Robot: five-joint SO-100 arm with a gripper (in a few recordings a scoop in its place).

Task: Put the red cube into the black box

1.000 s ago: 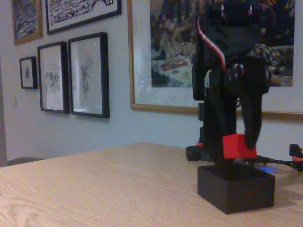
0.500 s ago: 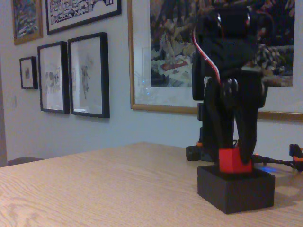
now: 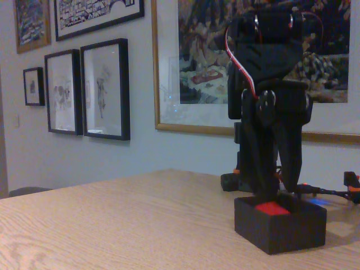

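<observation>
red cube (image 3: 271, 208): inside the black box (image 3: 280, 225), only its top face shows above the rim.
gripper (image 3: 277, 194): fingers hang above the cube; parted.
handling: likely light, rigid, matte; pinch opposite flat faces.

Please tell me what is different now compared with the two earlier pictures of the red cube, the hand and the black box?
The hand went down and a little left, and let the red cube go into the black box. Now only the cube's top shows over the front wall. The fingers hang above the cube; they have let go. The box, the wooden table and the framed pictures stayed as they were.
</observation>
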